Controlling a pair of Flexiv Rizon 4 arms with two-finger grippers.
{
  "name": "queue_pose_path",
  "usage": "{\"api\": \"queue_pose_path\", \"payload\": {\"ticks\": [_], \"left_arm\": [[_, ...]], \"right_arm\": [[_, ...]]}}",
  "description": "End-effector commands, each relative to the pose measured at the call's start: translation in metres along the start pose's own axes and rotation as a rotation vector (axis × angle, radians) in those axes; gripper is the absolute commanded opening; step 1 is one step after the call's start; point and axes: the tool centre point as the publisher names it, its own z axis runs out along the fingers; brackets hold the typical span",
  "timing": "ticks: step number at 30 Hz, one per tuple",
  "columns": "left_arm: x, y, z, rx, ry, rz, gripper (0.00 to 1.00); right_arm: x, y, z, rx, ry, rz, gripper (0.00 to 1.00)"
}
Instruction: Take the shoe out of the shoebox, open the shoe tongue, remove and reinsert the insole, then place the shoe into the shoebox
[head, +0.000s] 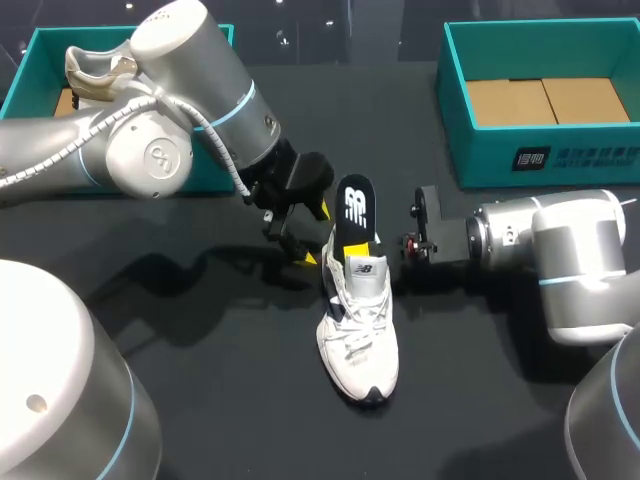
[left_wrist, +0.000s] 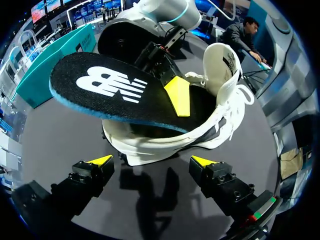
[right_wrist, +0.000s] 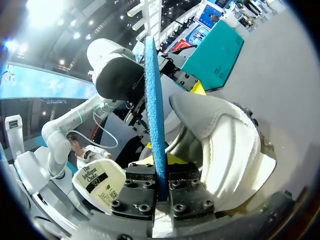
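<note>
The left gripper (left_wrist: 152, 162) is hovering open just before the white shoe (left_wrist: 222, 112), whose half-raised black insole (left_wrist: 107, 87) the right gripper (left_wrist: 178, 99) is gripping.

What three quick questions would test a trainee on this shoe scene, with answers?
1. True or false: the right claw is shut on the insole.
2. How does the shoe sit on the table? A on its sole; B on its side; C upside down.
3. Fill in: the left claw, next to the shoe's heel, is ____.
Key: 1 true; 2 A; 3 open.
</note>
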Motion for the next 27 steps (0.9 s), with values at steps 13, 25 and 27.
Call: {"api": "queue_pose_path", "payload": {"ticks": [13, 25, 27], "left_arm": [[0.001, 0.001, -0.001, 0.000, -0.001, 0.001, 1.00], [0.001, 0.001, -0.001, 0.000, -0.001, 0.001, 1.00], [0.001, 0.001, -0.001, 0.000, -0.001, 0.001, 1.00]], "right_arm": [[0.017, 0.041, 0.003, 0.034, 0.016, -0.133, 0.27], [0.003, 0.048, 0.003, 0.038, 0.021, -0.114, 0.00], [0.001, 0.044, 0.003, 0.036, 0.023, -0.098, 0.00]]}}
